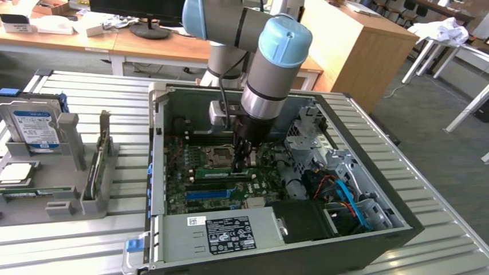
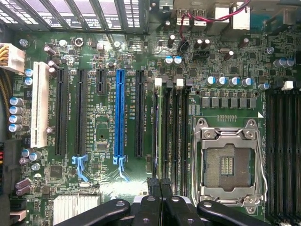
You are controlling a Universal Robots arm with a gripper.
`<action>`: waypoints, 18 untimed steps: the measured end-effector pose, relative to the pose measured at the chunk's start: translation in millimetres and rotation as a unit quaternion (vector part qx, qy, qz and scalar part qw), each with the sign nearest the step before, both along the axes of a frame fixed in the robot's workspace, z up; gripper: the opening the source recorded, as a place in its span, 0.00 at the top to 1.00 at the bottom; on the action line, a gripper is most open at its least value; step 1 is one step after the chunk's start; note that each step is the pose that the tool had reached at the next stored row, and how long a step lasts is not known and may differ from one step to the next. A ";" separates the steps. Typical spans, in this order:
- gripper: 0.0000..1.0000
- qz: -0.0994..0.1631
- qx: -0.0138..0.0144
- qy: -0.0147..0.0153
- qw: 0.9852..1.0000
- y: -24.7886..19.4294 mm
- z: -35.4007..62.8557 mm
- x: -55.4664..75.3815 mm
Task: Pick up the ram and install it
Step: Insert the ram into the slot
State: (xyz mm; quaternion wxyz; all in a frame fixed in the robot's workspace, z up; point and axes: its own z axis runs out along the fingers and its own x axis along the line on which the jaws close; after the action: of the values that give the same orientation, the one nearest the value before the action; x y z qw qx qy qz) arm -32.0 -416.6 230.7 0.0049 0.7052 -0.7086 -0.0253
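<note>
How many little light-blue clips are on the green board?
2. One clip is at the end of a long black slot, the other at the end of the blue slot. More may be hidden.

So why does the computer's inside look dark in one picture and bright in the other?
Exterior view: the walls of the computer case and the arm shade the motherboard around the end effector gripping the ram; wrist view: even light, sheen on the CPU socket frame.
</note>
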 end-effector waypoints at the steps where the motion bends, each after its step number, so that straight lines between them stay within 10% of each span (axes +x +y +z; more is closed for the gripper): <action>1: 0.88 0.000 0.000 0.000 1.000 0.0 -0.2 0.0; 18: 0.88 0.000 0.000 -0.004 1.000 0.2 -0.7 0.3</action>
State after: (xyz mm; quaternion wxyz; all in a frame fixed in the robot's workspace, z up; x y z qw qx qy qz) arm -31.7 -416.4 230.0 0.0017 0.7053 -0.7085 -0.0225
